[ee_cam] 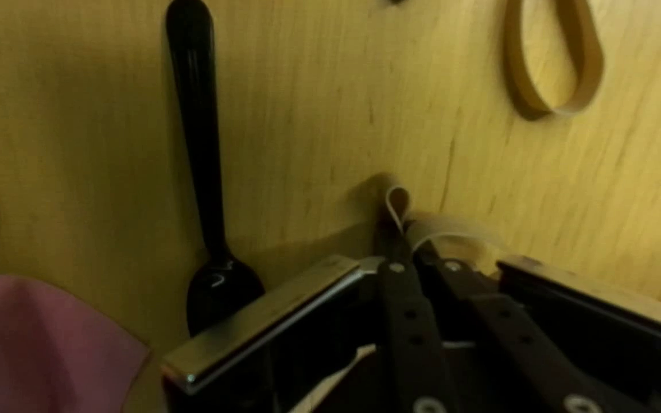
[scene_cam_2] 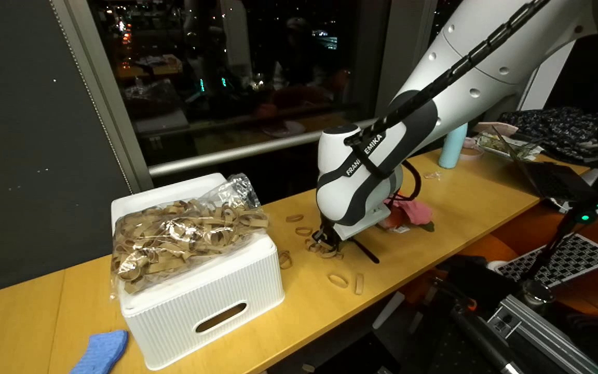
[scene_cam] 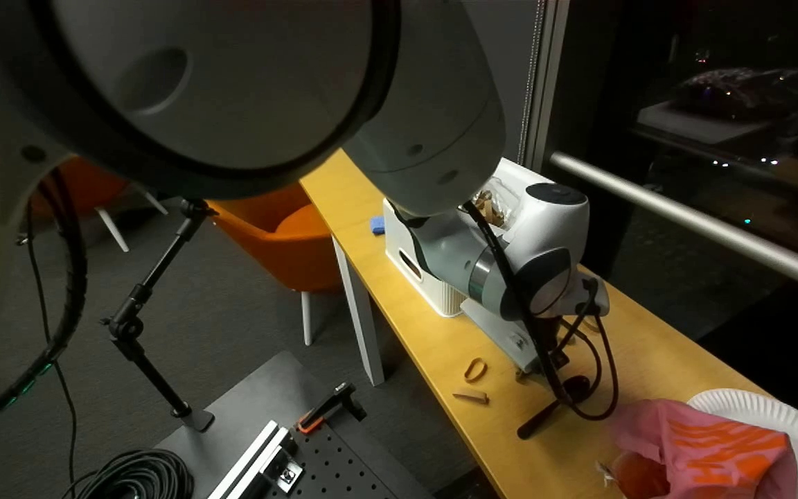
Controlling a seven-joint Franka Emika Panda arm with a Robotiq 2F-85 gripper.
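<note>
Gripper (ee_cam: 412, 252) had a tan rubber band (ee_cam: 397, 202) pinched tight, and a black spoon (ee_cam: 200, 132) was just chilling nearby.

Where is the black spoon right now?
In the wrist view, the black spoon lies on the table left of the jaws, with the pink cloth to its lower left.
</note>
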